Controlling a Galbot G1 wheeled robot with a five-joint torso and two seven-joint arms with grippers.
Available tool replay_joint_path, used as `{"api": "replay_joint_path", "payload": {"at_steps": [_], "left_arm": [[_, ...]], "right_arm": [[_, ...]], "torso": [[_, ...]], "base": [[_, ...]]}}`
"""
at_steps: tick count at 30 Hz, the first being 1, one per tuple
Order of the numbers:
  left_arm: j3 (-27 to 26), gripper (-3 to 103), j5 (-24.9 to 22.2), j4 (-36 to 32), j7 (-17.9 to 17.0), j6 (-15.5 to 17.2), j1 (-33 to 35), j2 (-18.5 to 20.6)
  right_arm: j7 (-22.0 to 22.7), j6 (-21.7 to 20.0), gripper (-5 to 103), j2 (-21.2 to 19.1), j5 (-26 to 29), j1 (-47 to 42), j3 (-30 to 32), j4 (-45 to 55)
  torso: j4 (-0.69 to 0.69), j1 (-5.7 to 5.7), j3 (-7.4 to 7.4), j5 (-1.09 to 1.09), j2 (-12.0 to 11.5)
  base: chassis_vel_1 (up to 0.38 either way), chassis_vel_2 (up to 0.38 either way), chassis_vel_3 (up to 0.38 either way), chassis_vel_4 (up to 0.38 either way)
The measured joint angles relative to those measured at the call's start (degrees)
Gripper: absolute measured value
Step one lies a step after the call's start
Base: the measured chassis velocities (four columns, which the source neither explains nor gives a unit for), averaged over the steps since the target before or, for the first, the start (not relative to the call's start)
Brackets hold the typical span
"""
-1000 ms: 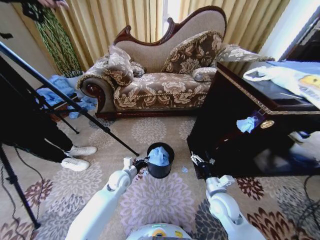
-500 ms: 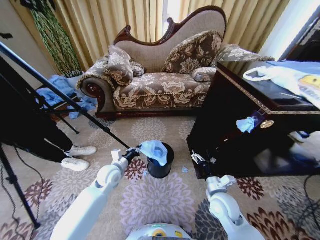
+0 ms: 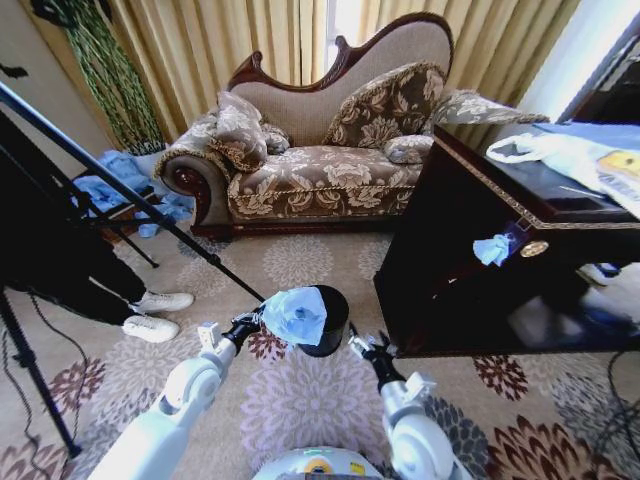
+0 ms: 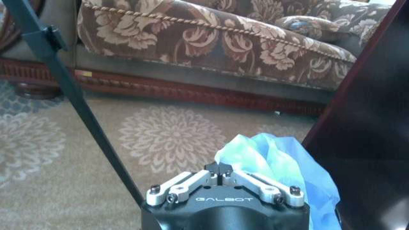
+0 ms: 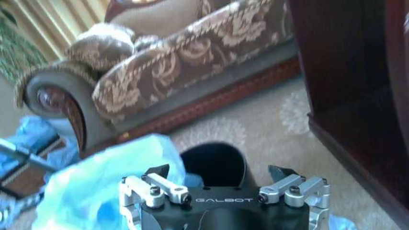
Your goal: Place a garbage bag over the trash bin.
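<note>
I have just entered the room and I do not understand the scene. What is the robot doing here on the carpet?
The robot has lifted a garbage bag out of the trash bin. Its left end effector is shut on the pale-blue bag and holds it bunched beside and above the black bin's rim. The right end effector is open, near the bin's other side, holding nothing. The bag is not yet spread over the bin, which stands upright on the carpet before the sofa.

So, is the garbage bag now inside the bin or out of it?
Out. The garbage bag hangs bunched from the shut left gripper, beside the rim of the trash bin, whose mouth looks dark and unlined.
</note>
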Motion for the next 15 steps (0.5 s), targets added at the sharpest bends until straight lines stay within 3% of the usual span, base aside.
{"api": "replay_joint_path", "payload": {"at_steps": [5,15], "left_arm": [[0.8,0,0.6,0.3,-0.1,0.0,-0.3,-0.6],[1.2,0,1.3,0.4,0.0,0.1,-0.2,-1.0]], "right_arm": [[1.1,0.0,100,0.0,-6.8,3.4,-4.6,-4.2],[4.0,0.5,100,2.4,-8.1,14.2,-11.4,-11.0]], "torso": [[0.00,0.00,0.00,0.00,0.0],[0.01,0.01,0.01,0.02,0.0]], "base": [[0.000,0.000,0.000,0.000],[0.000,0.000,0.000,0.000]]}}
